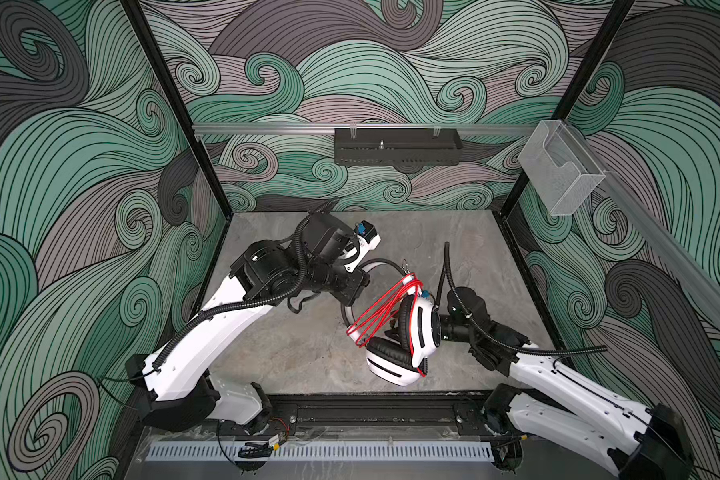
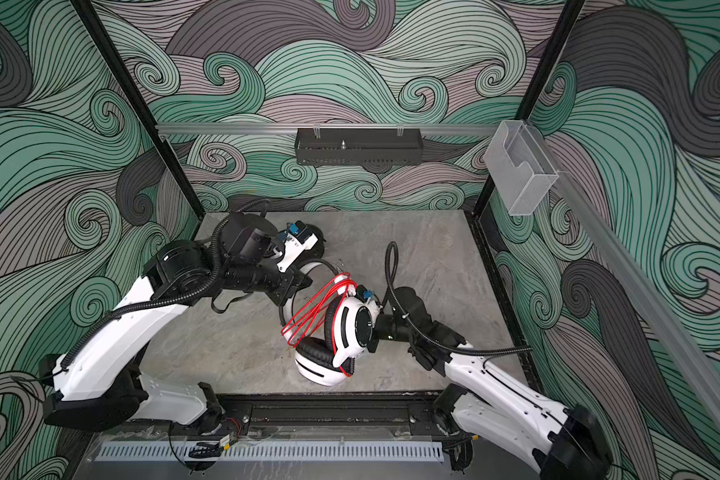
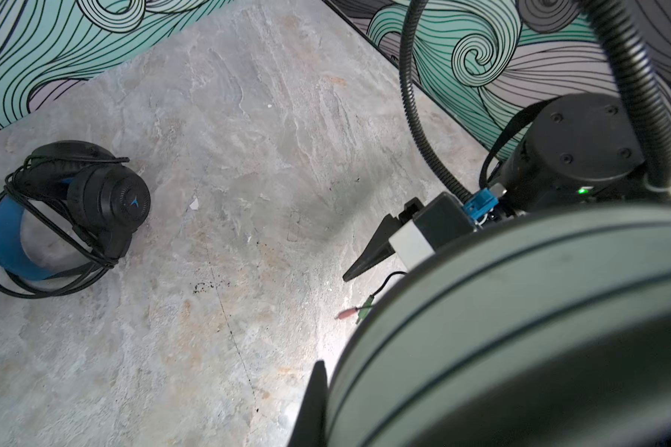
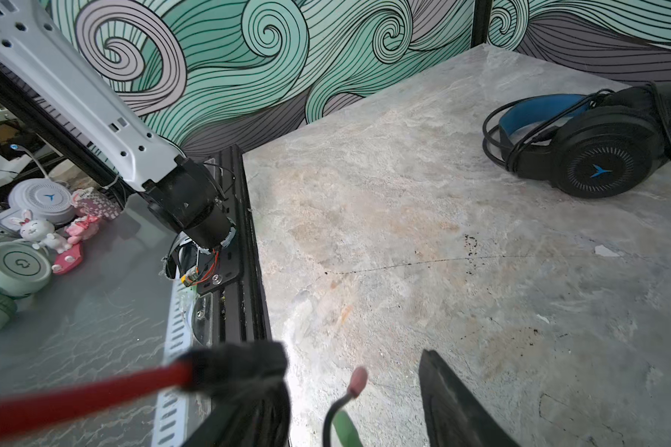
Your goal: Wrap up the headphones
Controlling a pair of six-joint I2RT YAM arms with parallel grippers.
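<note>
Mid-frame: glossy white headset point(image 1: 427, 328), red cord point(image 1: 412, 284) looped.
Left gripper point(image 1: 350, 301) pinches its headband point(image 3: 520, 309), right gripper point(image 4: 349, 363) spread; black headset point(image 4: 558, 154): blue arrow logo point(image 4: 600, 170).

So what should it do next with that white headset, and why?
Probably close the right gripper on the dangling plugs and tuck them under the red cord. It is already wound around the headband, which the left gripper holds up, while the plugs hang loose between the right jaws.
</note>
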